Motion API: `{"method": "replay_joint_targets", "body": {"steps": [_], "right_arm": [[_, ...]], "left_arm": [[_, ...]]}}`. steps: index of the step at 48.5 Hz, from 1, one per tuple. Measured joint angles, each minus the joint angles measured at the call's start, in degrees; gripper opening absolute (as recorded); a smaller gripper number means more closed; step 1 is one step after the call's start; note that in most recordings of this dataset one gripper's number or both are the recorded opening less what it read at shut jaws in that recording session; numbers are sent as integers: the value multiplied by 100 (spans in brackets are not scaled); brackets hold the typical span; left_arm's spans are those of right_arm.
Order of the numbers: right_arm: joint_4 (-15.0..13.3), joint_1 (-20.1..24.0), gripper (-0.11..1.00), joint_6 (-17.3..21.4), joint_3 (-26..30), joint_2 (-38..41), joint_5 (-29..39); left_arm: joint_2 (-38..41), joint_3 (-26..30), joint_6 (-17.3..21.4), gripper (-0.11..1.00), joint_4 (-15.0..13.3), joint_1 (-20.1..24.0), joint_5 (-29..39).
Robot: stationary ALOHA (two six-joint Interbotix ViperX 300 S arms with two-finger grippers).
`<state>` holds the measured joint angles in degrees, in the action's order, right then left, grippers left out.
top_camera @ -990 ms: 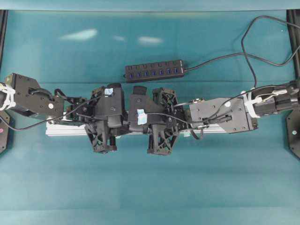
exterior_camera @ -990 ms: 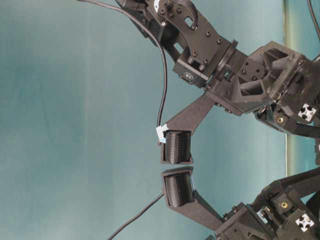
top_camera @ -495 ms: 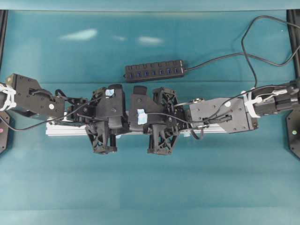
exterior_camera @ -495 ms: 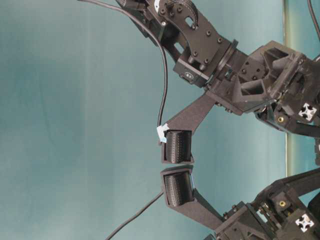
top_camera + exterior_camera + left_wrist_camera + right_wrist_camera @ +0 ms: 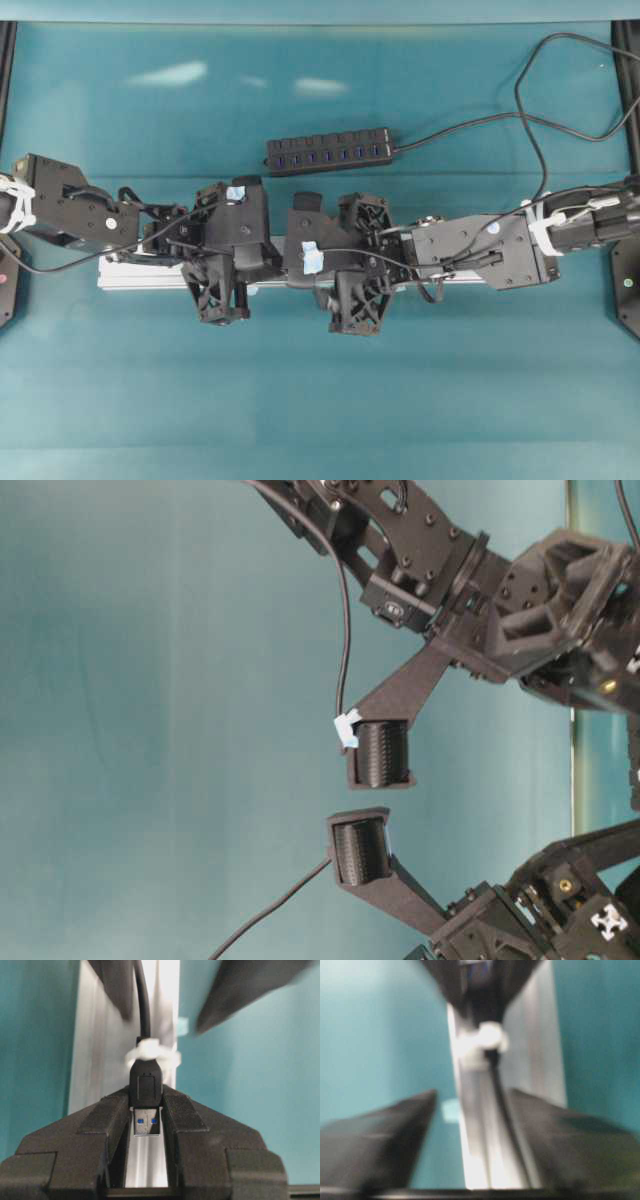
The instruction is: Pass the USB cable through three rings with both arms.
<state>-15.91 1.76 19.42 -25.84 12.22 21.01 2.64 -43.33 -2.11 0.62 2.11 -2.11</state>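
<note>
- Rail [image 5: 140,277] of silver aluminium lies along the teal table [image 5: 320,400] in the overhead view, mostly covered by two black arms that meet over its middle; no ring or plug can be made out from there.
- Left gripper [image 5: 146,1110] shows its grip only in the left wrist view: the two fingers [image 5: 107,1115] pinch the USB plug [image 5: 146,1087], whose metal tip with blue inside points back toward the camera.
- One white ring [image 5: 150,1055] stands on the rail just beyond the plug, and the USB cable [image 5: 142,1005] runs on from it, away along the rail.
- Right gripper [image 5: 470,1110], in the blurred right wrist view, has its fingers [image 5: 380,1135] spread, one on each side of the rail, touching nothing; the cable lies between them and reaches one white ring [image 5: 487,1040].
- Table-level view shows one pad of each gripper, with a clear gap between the two.
- One multi-port hub bar [image 5: 328,152] lies behind the arms.
</note>
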Motion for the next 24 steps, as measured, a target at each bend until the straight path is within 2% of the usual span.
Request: {"method": "replay_joint_targets", "body": {"steps": [4,6,13,24], "right_arm": [[-9,-9,80,0,0,0,141],[-9,-9,88,0,0,-9,158],[-35,-9,83,0,-9,-18,176],[-35,-88,83,0,0,-44,176]], "left_arm": [[-53,0,9,20,0,-9,141],[-70,0,9,20,0,-18,202],[-176,0,9,20,0,-44,422],[-396,0,18,20,0,-97,747]]}}
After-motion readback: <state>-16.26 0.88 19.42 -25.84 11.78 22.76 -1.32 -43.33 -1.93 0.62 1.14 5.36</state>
